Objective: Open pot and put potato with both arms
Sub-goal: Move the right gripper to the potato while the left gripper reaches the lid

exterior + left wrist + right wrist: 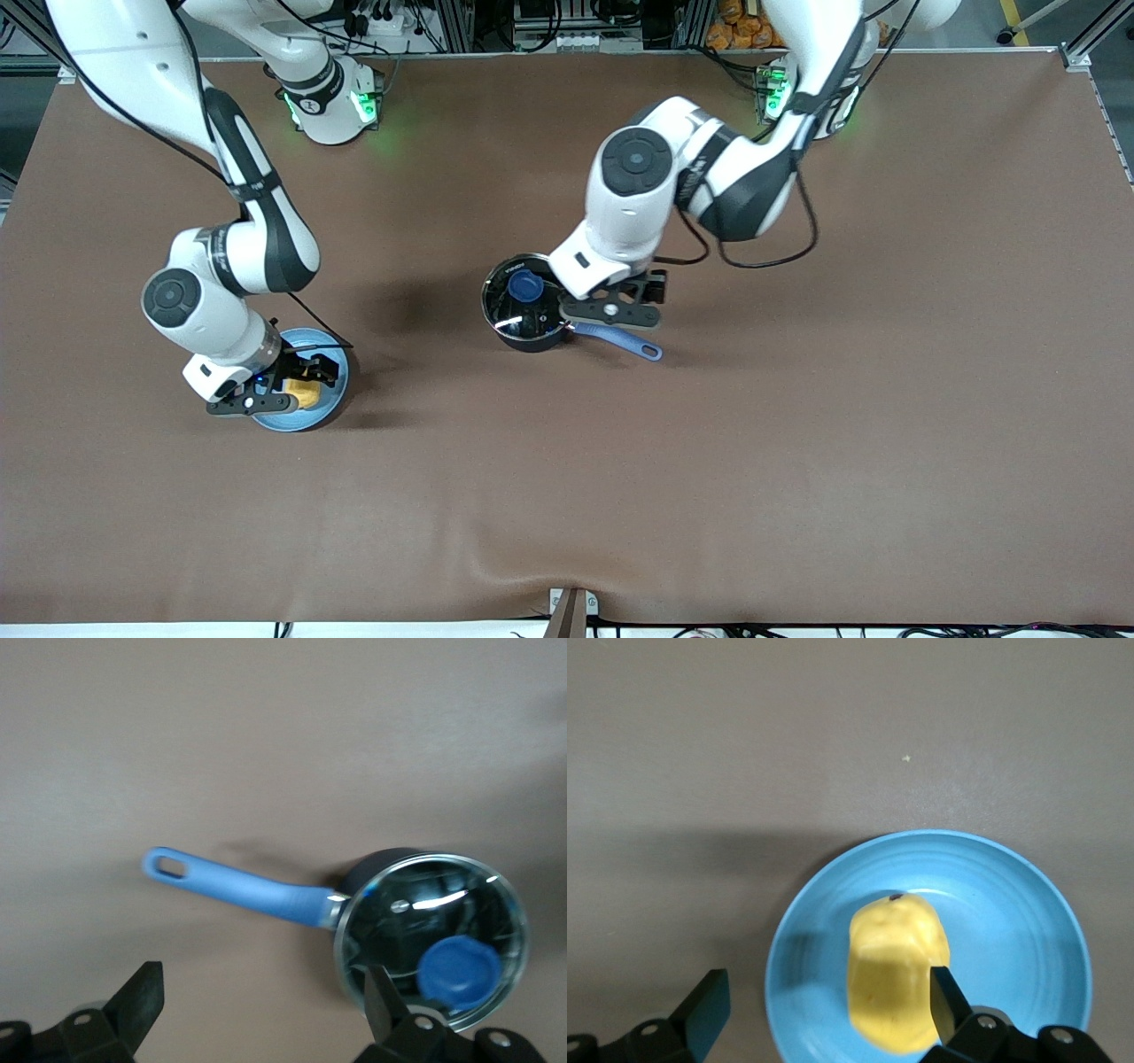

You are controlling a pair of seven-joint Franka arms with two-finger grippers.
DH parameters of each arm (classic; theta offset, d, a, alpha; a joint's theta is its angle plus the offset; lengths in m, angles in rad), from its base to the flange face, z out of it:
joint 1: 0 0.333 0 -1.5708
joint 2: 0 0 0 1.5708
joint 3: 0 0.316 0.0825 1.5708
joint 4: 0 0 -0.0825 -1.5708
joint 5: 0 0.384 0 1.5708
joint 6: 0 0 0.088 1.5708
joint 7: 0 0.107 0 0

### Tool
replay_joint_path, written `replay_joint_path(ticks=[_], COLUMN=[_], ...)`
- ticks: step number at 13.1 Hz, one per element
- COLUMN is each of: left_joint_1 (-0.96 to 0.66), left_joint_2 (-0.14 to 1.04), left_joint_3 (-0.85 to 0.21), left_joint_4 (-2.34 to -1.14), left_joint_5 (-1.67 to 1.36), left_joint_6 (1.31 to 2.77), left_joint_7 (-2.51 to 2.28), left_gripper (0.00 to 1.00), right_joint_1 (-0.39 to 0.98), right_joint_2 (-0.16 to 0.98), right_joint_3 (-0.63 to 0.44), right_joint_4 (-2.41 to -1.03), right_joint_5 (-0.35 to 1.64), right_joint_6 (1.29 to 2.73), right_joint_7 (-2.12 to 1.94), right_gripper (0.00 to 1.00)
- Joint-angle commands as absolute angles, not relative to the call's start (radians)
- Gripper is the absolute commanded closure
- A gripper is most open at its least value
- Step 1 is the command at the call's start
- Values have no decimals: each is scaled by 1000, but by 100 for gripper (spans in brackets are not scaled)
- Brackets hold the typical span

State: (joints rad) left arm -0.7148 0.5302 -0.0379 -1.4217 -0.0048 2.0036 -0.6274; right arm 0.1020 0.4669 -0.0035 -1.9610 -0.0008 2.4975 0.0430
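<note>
1. Left gripper point(611, 310) at frame centre of the front view, over the blue handle point(620, 338) just beside the saucepan point(524, 306); fingers point(142, 992) spread wide, holding nothing.
2. Right gripper point(297, 383) at lower left of that view, low over the light-blue plate point(330, 408); fingers point(943, 992) wide apart, one prong in front of the potato point(895, 979), not visibly clamped on it.
3. Judged step: approach only, both arms positioning, nothing grasped yet.
4. Glass lid point(434, 935) seated on the saucepan, blue knob point(525, 286) off-centre, toward the upper left of the rim.
5. Next move, as a guess: shift the left gripper from handle to knob, close, lift the lid clear; close the right on the potato and carry it across.
6. Potato lying on the plate, well apart from the saucepan.
7. Obstacles: the shut lid; otherwise only brown table cover point(797, 461) between plate and saucepan.
</note>
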Motion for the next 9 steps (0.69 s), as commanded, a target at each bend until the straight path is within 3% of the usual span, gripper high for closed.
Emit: replay_joint_path(ticks=[1, 9], left_joint_1=[-771, -847], left_joint_2=[580, 690], left_joint_3=[-21, -20], left_joint_4=[-1387, -1298], left_joint_5=[5, 3], left_joint_6=[2046, 2091], left_joint_7=[-820, -1461], left_gripper=[0, 0], right_joint_1=[80, 58], right_joint_2=[471, 525], right_joint_3=[-2, -2], right_joint_4=[-1959, -1962], right_joint_5=[2, 0], right_joint_6=[2505, 2537], right_joint_7=[38, 38], right_gripper=[0, 0])
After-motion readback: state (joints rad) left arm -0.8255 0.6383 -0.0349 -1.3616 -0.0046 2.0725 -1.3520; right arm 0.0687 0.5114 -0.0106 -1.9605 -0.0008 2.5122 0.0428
